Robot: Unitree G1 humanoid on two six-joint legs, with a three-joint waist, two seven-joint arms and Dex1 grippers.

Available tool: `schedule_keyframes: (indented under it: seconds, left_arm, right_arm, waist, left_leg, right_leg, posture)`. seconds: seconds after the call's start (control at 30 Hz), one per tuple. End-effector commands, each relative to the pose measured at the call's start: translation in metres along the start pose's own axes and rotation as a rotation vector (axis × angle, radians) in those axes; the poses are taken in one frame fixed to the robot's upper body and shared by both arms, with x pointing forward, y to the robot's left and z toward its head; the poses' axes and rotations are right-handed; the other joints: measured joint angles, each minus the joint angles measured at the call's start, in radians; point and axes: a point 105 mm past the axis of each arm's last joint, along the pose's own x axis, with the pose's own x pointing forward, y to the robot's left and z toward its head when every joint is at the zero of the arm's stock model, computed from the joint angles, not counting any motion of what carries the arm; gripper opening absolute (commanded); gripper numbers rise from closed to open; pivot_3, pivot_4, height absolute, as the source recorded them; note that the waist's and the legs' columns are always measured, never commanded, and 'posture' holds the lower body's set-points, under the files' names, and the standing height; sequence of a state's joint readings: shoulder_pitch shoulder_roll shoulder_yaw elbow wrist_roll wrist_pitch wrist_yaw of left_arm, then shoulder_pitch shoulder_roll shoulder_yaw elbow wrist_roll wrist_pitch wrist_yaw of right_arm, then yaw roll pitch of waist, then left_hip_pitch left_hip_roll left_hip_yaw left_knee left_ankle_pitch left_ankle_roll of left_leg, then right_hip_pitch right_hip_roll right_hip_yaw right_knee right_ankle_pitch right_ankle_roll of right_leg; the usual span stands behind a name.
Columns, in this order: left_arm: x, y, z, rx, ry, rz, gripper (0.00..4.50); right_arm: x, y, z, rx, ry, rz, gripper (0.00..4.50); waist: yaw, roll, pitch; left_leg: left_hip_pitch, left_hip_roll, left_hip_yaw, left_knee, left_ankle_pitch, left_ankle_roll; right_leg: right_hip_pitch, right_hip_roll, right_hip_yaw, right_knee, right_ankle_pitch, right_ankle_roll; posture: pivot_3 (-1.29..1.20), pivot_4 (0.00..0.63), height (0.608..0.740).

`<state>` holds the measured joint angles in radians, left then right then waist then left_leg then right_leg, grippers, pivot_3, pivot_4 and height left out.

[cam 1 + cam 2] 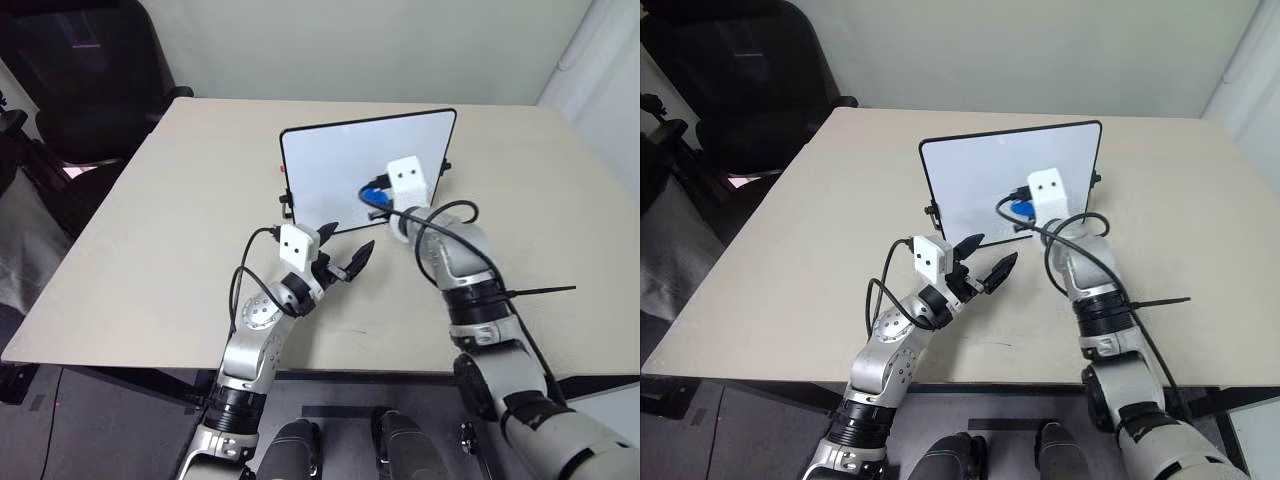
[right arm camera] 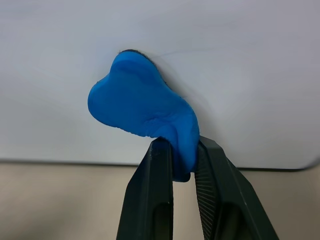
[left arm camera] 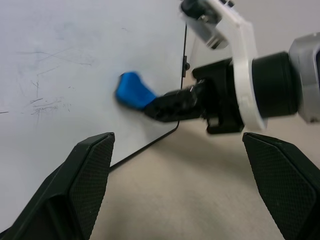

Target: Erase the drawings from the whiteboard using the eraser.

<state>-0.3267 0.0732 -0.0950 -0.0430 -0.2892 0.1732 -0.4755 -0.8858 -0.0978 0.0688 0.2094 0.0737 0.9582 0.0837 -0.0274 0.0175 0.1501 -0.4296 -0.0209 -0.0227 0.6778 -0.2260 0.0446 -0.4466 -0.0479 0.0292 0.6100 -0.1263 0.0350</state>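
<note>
Near the whiteboard's (image 1: 340,165) front left corner: left gripper (image 1: 982,258), fingers spread wide, nothing between them, poised above the beige table (image 1: 150,240); faint grey smudges on the board's face in the left wrist view, blue drawings not discernible; further right, against the whiteboard's lower right area: blue eraser (image 2: 142,107), pressed to the white surface, pinched tight in the right gripper (image 2: 182,172), just above the board's black bottom edge.
</note>
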Motion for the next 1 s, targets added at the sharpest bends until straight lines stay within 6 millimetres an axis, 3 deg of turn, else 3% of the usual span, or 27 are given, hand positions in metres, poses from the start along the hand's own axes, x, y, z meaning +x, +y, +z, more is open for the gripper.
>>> schedule_keyframes:
  seconds: [0.03,0.3,0.37,0.5,0.8,1.0]
  left_arm:
    - [0.001,0.0,0.013,0.022,-0.048,-0.003,4.5]
    - [-0.001,0.002,0.014,0.024,-0.047,0.003,4.5]
    - [-0.001,0.003,0.014,0.024,-0.047,0.003,4.5]
    - [-0.001,0.003,0.014,0.026,-0.046,0.002,4.5]
    - [0.0,0.002,0.014,0.029,-0.043,-0.005,4.5]
    - [0.0,0.0,0.013,0.029,-0.037,-0.016,4.5]
  right_arm:
    - [-0.005,-0.002,0.017,-0.011,-0.052,-0.003,0.35]
    - [-0.004,-0.063,0.016,0.089,-0.026,-0.219,0.35]
    - [-0.005,-0.073,0.016,0.107,-0.027,-0.252,0.35]
    - [-0.007,-0.081,0.02,0.132,-0.047,-0.272,0.35]
    - [-0.011,-0.071,0.01,0.111,-0.018,-0.205,0.35]
    - [-0.058,-0.099,0.015,0.263,0.023,-0.185,0.35]
  waist:
    - [0.005,0.0,0.0]
    - [0.016,0.0,0.0]
    - [0.018,0.0,0.0]
    - [0.018,0.0,0.0]
    - [0.017,0.0,0.0]
    - [0.025,0.0,0.0]
  left_leg:
    - [0.0,0.0,0.0,0.0,0.0,0.0]
    - [-0.001,-0.001,0.0,0.001,-0.001,-0.003]
    - [-0.001,-0.001,0.0,0.001,-0.004,-0.011]
    - [-0.001,-0.001,0.0,0.002,-0.003,-0.012]
    - [-0.001,-0.001,0.0,0.001,0.003,0.0]
    - [-0.006,-0.002,0.0,0.001,0.003,0.0]
  right_leg:
    - [0.0,0.0,0.0,0.0,0.0,0.0]
    - [0.0,-0.001,0.0,0.0,0.001,-0.002]
    - [0.0,-0.001,0.0,0.0,0.002,-0.003]
    - [0.0,-0.001,0.0,0.0,0.004,-0.004]
    - [-0.001,-0.001,0.0,0.0,0.004,-0.001]
    - [-0.005,-0.001,0.0,-0.001,0.003,0.0]
  posture:
    - [0.0,0.15,0.74]
    - [0.0,0.15,0.74]
    - [0.0,0.15,0.74]
    - [0.0,0.15,0.74]
    - [0.0,0.15,0.74]
    - [0.0,0.15,0.74]
